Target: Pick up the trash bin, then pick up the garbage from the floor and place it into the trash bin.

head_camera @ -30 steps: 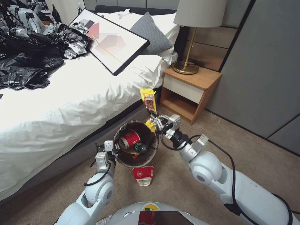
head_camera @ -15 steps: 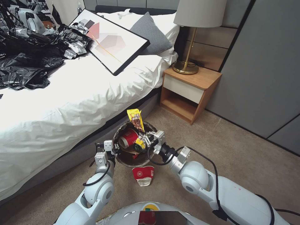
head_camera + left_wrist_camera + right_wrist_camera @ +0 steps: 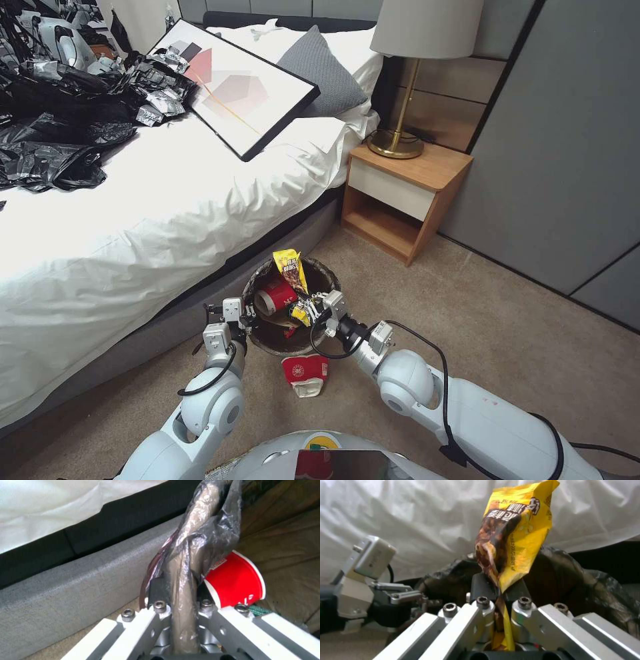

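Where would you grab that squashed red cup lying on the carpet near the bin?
The red cup lies on its side on the carpet, just in front of the trash bin, its flattened white mouth toward the robot. Probably best: come from above and close the fingers across the red body, since it already looks squashed and thin. The right gripper is busy holding the snack wrapper.

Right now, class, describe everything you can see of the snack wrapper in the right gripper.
The snack wrapper is a crinkled yellow foil packet with a brown picture and printed writing. It stands upright, its lower end pinched between the shut fingers of the right gripper, above the open trash bin.
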Motion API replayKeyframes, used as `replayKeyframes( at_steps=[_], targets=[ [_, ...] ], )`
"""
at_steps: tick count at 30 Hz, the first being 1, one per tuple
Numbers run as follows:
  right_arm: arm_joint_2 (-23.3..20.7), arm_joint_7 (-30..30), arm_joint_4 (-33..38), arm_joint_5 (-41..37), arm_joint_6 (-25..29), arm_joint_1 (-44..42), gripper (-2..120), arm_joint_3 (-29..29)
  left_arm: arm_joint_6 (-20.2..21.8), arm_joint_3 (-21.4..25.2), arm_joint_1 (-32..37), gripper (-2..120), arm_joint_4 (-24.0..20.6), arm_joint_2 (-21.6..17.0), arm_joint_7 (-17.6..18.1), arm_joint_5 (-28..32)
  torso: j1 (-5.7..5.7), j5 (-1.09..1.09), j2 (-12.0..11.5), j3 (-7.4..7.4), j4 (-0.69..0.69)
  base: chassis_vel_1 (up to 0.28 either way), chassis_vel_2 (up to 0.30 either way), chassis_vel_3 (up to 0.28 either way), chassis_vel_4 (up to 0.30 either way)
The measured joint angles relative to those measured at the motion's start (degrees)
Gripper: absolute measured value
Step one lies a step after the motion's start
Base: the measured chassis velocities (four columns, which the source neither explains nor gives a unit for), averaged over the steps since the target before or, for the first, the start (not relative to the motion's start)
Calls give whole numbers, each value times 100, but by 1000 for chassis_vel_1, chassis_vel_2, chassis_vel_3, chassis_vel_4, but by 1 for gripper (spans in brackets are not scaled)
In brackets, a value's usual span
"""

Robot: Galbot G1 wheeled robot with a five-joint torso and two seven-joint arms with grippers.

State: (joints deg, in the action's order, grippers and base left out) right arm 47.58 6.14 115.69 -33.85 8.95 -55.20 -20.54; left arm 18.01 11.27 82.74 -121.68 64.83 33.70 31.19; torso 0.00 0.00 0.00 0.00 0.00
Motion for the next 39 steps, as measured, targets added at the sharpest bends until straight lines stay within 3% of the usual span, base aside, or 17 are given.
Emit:
replayKeyframes(
  at_steps=[9,12,16,19,21,26,29,39],
  targets=[
    [66,146,-255,149,-17,81,28,-151,-9,-7,-13,0,11,7,-5,4,0,0,0,0,0,0,0,0,0],
    [112,256,-337,201,-46,123,43,-207,-15,-9,-17,0,28,10,-7,9,0,0,0,0,0,0,0,0,0],
    [142,318,-368,220,-63,154,52,-225,-18,-9,-21,0,39,19,-8,10,0,0,0,0,0,0,0,0,0],
    [154,384,-378,232,-74,172,70,-224,-20,-18,-21,0,53,38,-11,10,0,0,0,0,0,0,0,0,0],
    [152,391,-376,232,-75,172,73,-218,-21,-20,-22,0,55,41,-11,10,0,0,0,0,0,0,0,0,0],
    [118,418,-305,227,-77,136,92,-140,-21,-30,-25,0,74,53,-13,5,0,0,0,0,0,0,0,0,0],
    [100,438,-248,220,-82,130,99,-120,-22,-32,-29,0,86,53,-13,3,0,0,0,0,0,0,0,0,0],
    [105,492,71,129,-90,78,100,240,-25,-38,-36,0,101,74,-15,1,0,0,0,0,1,0,0,0,0]
  ],
)
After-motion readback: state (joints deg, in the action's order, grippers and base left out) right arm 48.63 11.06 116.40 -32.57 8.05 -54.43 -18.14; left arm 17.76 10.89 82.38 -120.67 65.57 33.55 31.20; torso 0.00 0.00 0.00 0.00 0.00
